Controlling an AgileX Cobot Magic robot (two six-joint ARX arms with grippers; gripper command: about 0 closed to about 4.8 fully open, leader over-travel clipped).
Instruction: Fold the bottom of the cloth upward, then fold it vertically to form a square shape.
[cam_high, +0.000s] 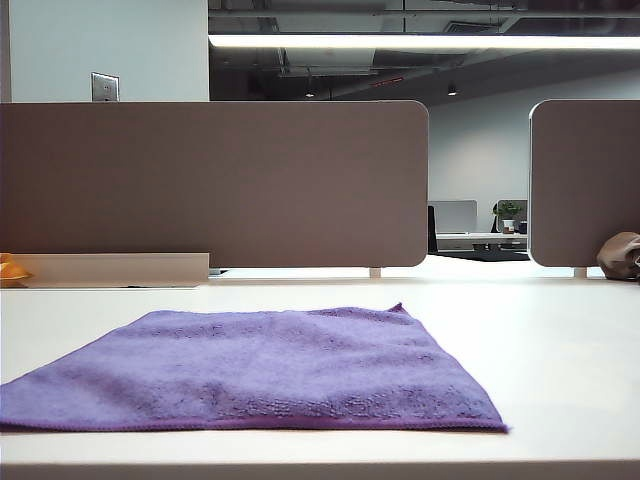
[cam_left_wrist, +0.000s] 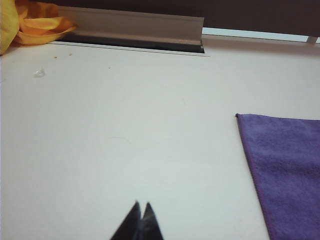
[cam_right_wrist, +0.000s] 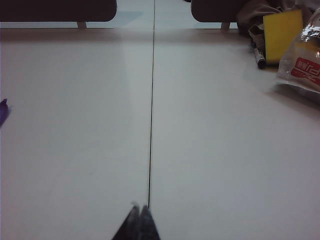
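**Ana:** Exterior view first, from the left: an orange thing (cam_high: 12, 270) sits at the far left edge of the table (cam_high: 560, 340), then the cloth (cam_high: 260, 370) lies spread flat across the left and middle, and a brownish-grey lump (cam_high: 620, 256) rests at the far right by the grey partition (cam_high: 210, 180). Neither arm shows in that picture.

**Ben:** How would you expect the cloth to handle?

**Ana:** Light and limp, I'd judge. It is fuzzy purple microfibre with a thin stitched hem, so it should drape and sag rather than hold a shape, and it may drag on the tabletop. It looks unfolded, so the first fold is not yet done. For that fold I'd pinch the two near corners, one per gripper, right at the hem where the edge is firmest.

**Ben:** And the grippers?

**Ana:** In the left wrist view the left gripper (cam_left_wrist: 140, 210) hangs over bare table with its tips pressed together, holding nothing; the cloth's edge lies well apart from it, off to one side. In the right wrist view the right gripper (cam_right_wrist: 139, 210) is likewise closed tip to tip and empty, poised over the table seam (cam_right_wrist: 151, 100), with only a sliver of purple at the picture's edge. A yellow sponge (cam_right_wrist: 281, 34) and a plastic packet (cam_right_wrist: 302, 62) lie far off on the other side.
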